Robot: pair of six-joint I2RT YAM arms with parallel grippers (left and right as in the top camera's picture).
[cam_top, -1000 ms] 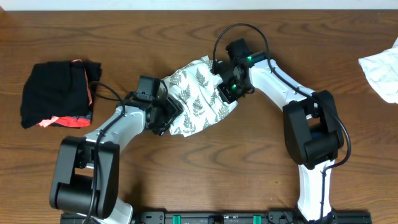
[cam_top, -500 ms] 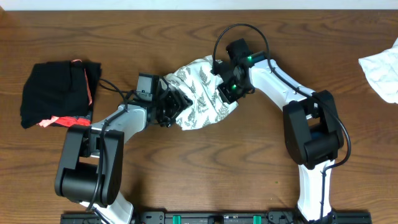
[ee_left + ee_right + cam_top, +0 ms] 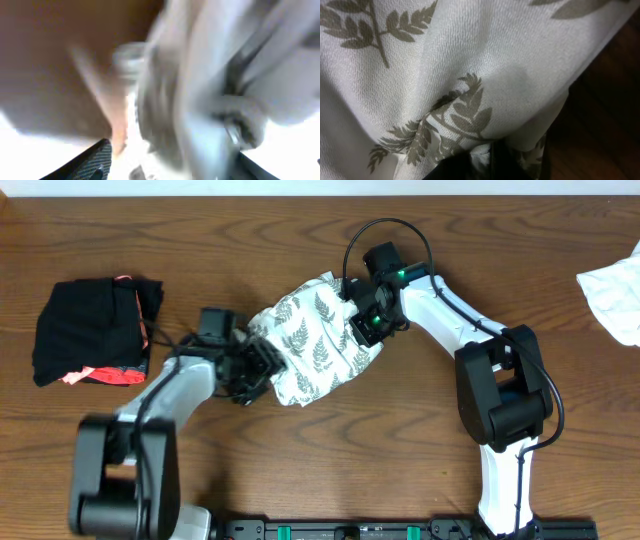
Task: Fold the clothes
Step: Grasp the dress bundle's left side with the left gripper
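Movement since the earlier overhead pictures is all on the left side. Black bundle with coral trim point(image 3: 90, 330) lies where it lay, near the left edge of the table point(image 3: 300, 240). Left gripper point(image 3: 252, 366) has drawn back a little to the left and its arm has swung lower and wider over the wood. It now sits at the left end of the dress point(image 3: 315, 345). In the badly blurred left wrist view, its dark fingertips point(image 3: 97, 160) stand well apart at the lower corners. The blur hides whether any cloth lies between them. The dress is bunched in a heap at the middle of the table, and its lower left edge looks rounder and fuller than before. Right gripper point(image 3: 362, 320) has not shifted. It rests on the upper right end of the heap, and the right wrist view shows the fern-print fabric point(image 3: 485, 75) gathering into folds at its fingers point(image 3: 465, 167), which are clamped on it. The plain white cloth point(image 3: 615, 295) at the far right edge is unmoved.

Bare wood lies between the black bundle and the left gripper. A broad clear strip runs along the far edge, and another lies in front of the heap between the two arm bases. More open wood separates the right arm from the white cloth.
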